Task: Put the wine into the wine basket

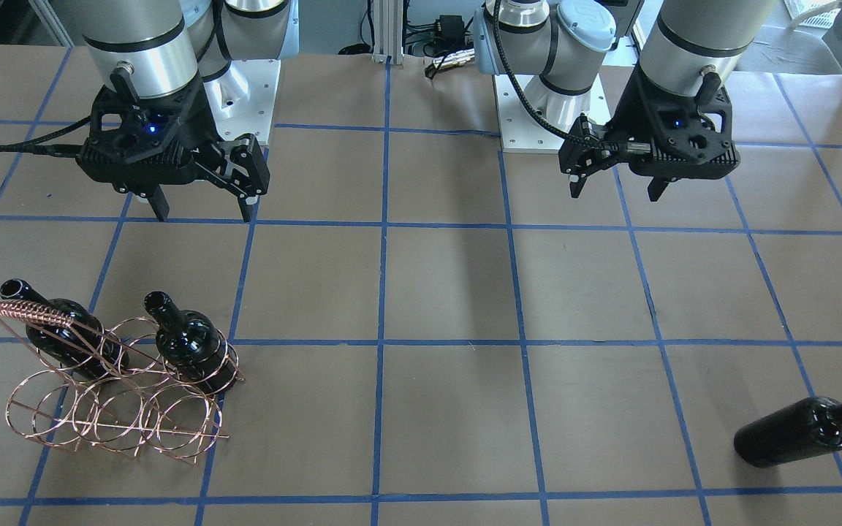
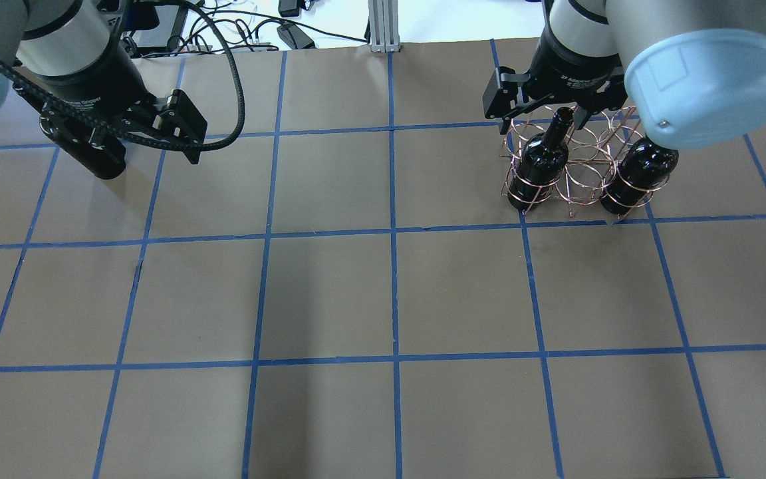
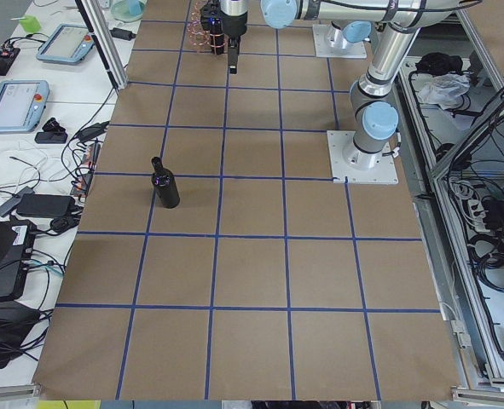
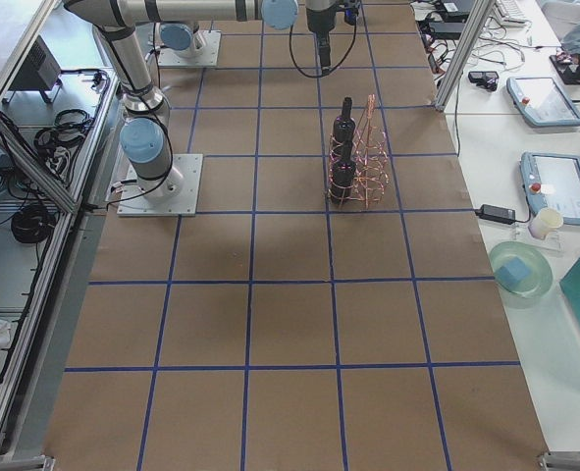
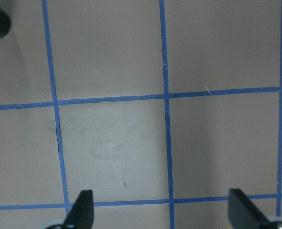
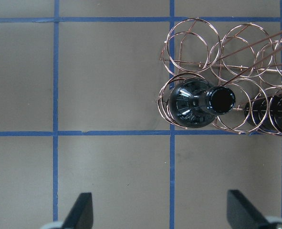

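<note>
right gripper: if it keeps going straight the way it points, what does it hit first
Probably the bare table: the right gripper points straight down, fingers open over brown paper. The wine basket and its nearest bottle sit off to one side, apparently clear of that line.

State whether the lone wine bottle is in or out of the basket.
Out: the wine sits apart, far from the wine basket.

Three black bottles: a first bottle (image 1: 63,343) and a second bottle (image 1: 188,349) in the rings, a lone bottle (image 1: 794,435) on the desk (image 1: 450,292); one wire basket (image 1: 99,424) of six rings; two grippers, a left gripper (image 1: 617,193) and a right gripper (image 1: 205,213).
</note>
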